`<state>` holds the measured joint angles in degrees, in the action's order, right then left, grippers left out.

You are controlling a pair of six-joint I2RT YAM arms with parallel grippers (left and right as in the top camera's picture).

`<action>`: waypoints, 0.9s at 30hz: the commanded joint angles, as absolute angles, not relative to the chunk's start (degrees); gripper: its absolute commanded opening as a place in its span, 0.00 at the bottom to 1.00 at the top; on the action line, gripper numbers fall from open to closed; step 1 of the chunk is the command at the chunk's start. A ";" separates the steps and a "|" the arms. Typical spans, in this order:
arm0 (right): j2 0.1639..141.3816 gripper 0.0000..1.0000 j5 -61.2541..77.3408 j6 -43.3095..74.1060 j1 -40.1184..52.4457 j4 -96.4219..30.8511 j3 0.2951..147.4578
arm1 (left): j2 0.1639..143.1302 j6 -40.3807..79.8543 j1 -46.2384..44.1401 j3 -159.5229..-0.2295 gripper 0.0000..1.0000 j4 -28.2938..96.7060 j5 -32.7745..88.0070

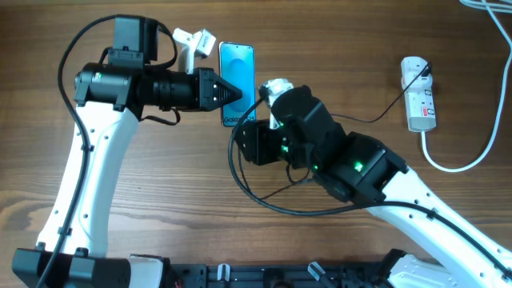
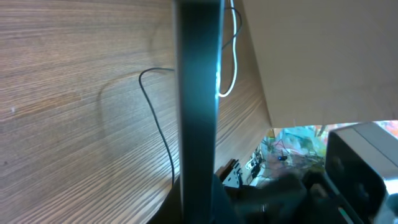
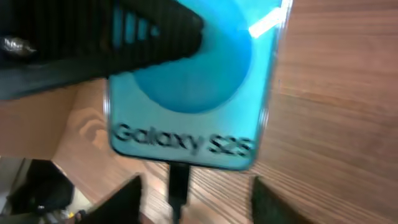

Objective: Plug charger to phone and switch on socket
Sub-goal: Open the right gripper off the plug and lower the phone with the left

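Left hand [image 1: 234, 94] clamps the flat, glossy cyan phone [image 1: 238, 60] above the wood-grain desk [image 1: 184, 200]. Right hand [image 3: 199, 202] stands apart around the thin black charger [image 3: 178, 180] meeting the phone's near edge.

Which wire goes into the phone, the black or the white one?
The black wire, its plug at the bottom edge of the phone. The white wire lies far off by the socket.

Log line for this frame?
left gripper: shut on phone | charger: plug in phone's bottom edge | right gripper: open, astride plug | socket: untouched
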<state>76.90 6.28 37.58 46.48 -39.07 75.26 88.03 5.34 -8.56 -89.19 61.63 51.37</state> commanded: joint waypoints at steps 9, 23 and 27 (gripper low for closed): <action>72.84 0.99 4.56 38.13 42.50 -50.06 76.55 | 89.06 5.39 -9.02 -89.01 0.04 63.37 42.41; 72.86 1.00 12.01 39.13 40.42 -51.29 76.55 | 104.47 5.43 -12.29 -85.34 0.04 60.90 43.44; 72.86 1.00 14.72 39.16 40.42 -51.18 76.55 | 110.00 5.43 -14.74 -85.34 0.04 58.89 43.40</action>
